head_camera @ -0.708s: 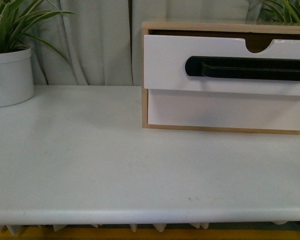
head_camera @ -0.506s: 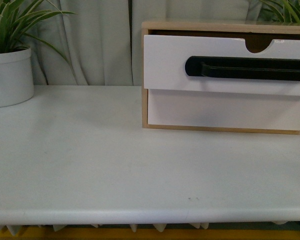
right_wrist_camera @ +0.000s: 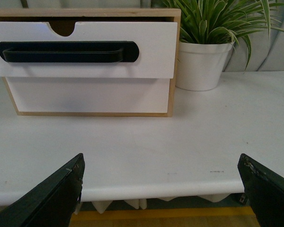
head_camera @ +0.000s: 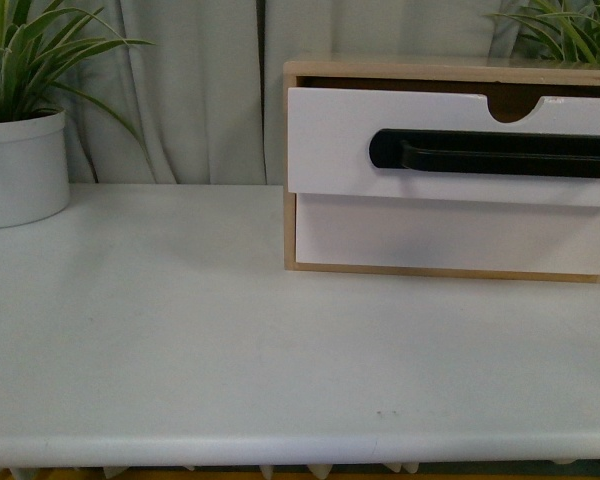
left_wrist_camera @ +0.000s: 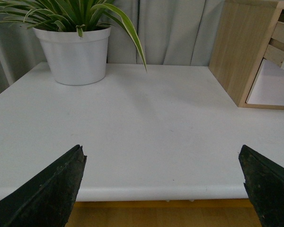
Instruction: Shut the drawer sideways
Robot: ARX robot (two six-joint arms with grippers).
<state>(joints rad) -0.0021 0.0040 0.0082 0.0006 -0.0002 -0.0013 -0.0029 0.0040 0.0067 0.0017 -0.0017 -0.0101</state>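
The drawer (head_camera: 330,140) has a white front, a long black bar handle (head_camera: 500,153) and a semicircular notch in its top edge. It sits in a light-wood frame (head_camera: 289,225) on the white table and stands pulled out a little, casting a shadow on the plain white front (head_camera: 450,235) below. It also shows in the right wrist view (right_wrist_camera: 151,47). Neither gripper shows in the front view. My left gripper (left_wrist_camera: 163,187) is open and empty at the table's front edge. My right gripper (right_wrist_camera: 161,191) is open and empty at the front edge, well short of the drawer.
A white pot with a striped plant (head_camera: 15,165) stands at the table's back left. A second potted plant (right_wrist_camera: 201,64) stands right of the wood frame. Grey curtains hang behind. The table's front edge (head_camera: 280,445) is rounded.
The whole front view has shifted down slightly, so the drawer unit and pot sit lower in the picture. The drawer itself has not moved in its frame.
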